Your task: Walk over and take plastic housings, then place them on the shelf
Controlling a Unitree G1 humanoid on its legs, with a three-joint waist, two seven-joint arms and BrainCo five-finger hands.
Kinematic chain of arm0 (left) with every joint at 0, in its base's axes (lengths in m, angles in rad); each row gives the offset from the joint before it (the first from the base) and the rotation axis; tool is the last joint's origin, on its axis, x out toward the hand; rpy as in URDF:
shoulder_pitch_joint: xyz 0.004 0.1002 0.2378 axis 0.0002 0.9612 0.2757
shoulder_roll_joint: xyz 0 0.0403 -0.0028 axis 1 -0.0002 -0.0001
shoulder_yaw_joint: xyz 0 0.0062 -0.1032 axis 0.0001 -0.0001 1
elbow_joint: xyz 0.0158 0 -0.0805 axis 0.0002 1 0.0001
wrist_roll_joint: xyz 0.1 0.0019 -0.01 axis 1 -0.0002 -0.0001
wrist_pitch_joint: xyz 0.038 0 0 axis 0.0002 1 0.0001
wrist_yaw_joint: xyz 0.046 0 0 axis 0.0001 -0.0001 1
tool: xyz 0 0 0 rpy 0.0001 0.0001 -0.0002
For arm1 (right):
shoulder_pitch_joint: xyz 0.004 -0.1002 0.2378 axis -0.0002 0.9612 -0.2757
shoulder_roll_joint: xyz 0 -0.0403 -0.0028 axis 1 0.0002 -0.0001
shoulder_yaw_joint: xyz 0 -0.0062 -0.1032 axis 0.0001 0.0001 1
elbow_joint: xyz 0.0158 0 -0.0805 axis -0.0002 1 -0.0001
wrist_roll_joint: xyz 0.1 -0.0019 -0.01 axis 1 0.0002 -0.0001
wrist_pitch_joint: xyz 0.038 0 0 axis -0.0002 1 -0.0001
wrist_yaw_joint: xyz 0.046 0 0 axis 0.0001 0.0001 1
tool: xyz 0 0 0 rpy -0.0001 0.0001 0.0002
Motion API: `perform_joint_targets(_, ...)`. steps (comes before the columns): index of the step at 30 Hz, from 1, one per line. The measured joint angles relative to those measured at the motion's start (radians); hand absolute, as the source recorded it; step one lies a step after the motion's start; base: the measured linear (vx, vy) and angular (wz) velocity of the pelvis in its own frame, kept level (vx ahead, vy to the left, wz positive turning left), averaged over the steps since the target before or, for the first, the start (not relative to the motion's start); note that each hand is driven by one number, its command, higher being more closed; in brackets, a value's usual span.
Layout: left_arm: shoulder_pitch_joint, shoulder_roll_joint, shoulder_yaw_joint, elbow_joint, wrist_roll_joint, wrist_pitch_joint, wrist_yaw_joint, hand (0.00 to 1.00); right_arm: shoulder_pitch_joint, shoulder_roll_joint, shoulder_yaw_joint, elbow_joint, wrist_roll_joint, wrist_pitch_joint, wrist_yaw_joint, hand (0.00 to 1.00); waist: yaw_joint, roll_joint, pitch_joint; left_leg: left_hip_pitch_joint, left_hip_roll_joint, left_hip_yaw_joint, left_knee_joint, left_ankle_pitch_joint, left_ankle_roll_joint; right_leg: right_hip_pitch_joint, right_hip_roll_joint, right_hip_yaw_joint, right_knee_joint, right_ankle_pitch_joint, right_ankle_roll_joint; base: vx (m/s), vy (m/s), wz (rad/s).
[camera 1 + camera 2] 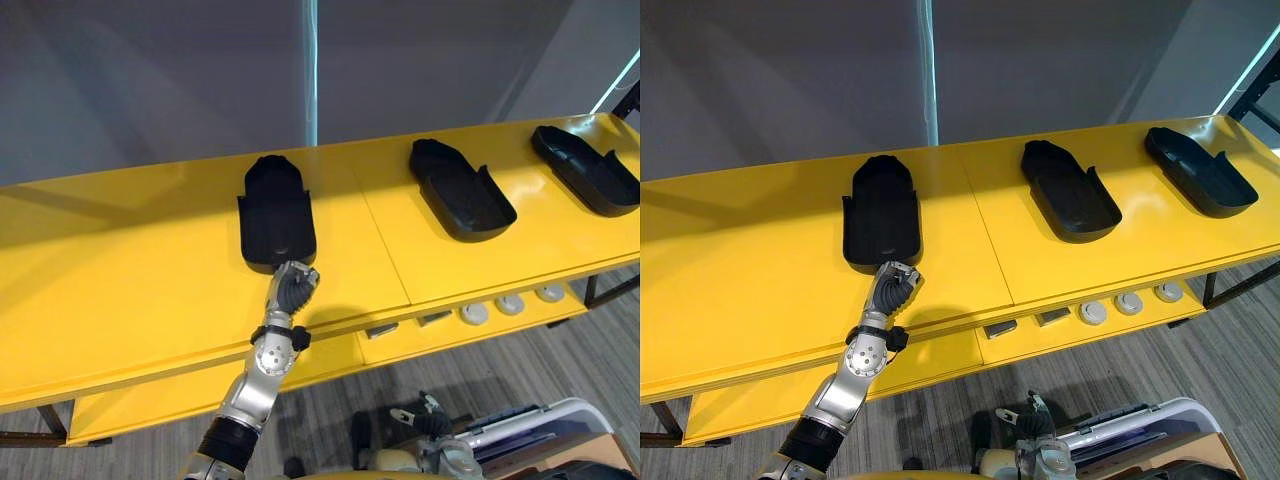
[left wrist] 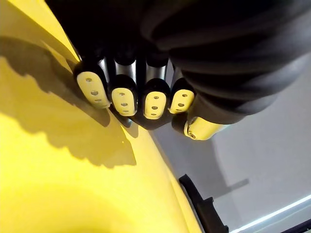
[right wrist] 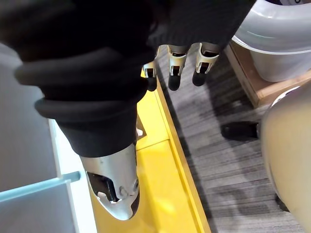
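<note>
Three black plastic housings lie on the top of the long yellow shelf (image 1: 120, 260): one left of centre (image 1: 277, 215), one at the middle right (image 1: 460, 190), one at the far right (image 1: 587, 167). My left hand (image 1: 292, 288) reaches up to the shelf's front and rests at the near end of the left housing, fingers (image 2: 121, 94) loosely extended against it and not wrapped round it. My right hand (image 3: 177, 63) hangs low beside the shelf's edge over the grey floor, fingers relaxed and holding nothing.
A lower yellow ledge carries three round grey discs (image 1: 510, 303) and two small grey blocks (image 1: 382, 329). A pale upright pole (image 1: 311, 70) stands behind the shelf. A white container (image 3: 277, 39) sits on a wooden box on the floor.
</note>
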Motion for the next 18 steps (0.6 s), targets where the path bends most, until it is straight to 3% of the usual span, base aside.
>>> perform_joint_targets(7, 0.008, 0.003, -0.003, -0.045, -0.067, -0.005, -0.009, 1.0, 0.0, 0.0, 0.0, 0.007, 0.001, 0.0, -0.001, 0.0, 0.001, 0.001, 0.001, -0.001, -0.001, -0.013, -0.001, 0.002, 0.004, 0.003, -0.002, -0.017, 0.0, 0.0, 0.0, 0.0, 0.007, 0.04)
perform_joint_targets(10, 0.053, 0.011, 0.008, -0.28, -0.19, -0.031, -0.018, 1.0, -0.002, -0.005, -0.01, 0.036, 0.002, 0.0, -0.001, 0.0, 0.004, 0.001, 0.001, -0.01, -0.002, -0.03, 0.004, 0.002, 0.004, 0.003, -0.005, -0.026, 0.005, 0.0, 0.0, 0.01, 0.014, 0.16)
perform_joint_targets(12, 0.082, 0.015, 0.083, -0.476, -0.287, -0.101, -0.027, 1.0, 0.001, -0.006, -0.018, 0.044, 0.002, -0.001, -0.002, 0.0, 0.005, 0.001, 0.001, -0.018, -0.002, -0.042, 0.011, 0.002, 0.004, 0.007, -0.007, -0.038, 0.005, 0.0, 0.0, 0.0, 0.026, 0.14)
perform_joint_targets(15, 0.11, 0.023, 0.211, -0.588, -0.327, -0.144, -0.006, 1.0, 0.001, -0.017, -0.018, 0.069, 0.002, -0.001, -0.002, 0.0, 0.01, 0.005, 0.002, -0.016, -0.001, -0.066, 0.018, 0.002, 0.004, 0.025, -0.009, -0.054, 0.005, 0.0, 0.0, -0.02, 0.024, 0.24)
perform_joint_targets(18, 0.16, 0.018, 0.443, -0.633, -0.395, -0.189, 0.06, 1.0, 0.01, -0.03, -0.024, 0.076, 0.002, -0.001, -0.003, 0.0, 0.038, 0.007, 0.004, -0.018, -0.004, -0.117, 0.026, 0.003, 0.004, 0.052, -0.017, -0.102, 0.005, -0.007, -0.002, -0.02, 0.033, 0.52)
